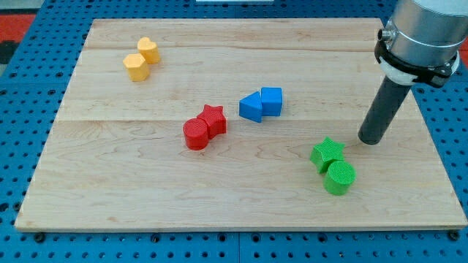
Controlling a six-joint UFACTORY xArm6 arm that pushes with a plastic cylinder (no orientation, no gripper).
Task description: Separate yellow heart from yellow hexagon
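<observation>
tip far from the yellow pair

on my feed the yellow heart (148, 49) and yellow hexagon (136, 66) sit touching near the board's (110, 190) top left corner, the heart just above and right of the hexagon. my tip (371, 139) rests on the wood at the view's right, well apart from them, just above and right of the green star (326, 153), which touches the green cylinder (339, 177) below it. mid-board, a red star (213, 119) touches a red cylinder (195, 134); a blue cube (271, 100) touches a blue triangle (251, 107). i have only a bare rod, no pincer to report. no containers show.
</observation>
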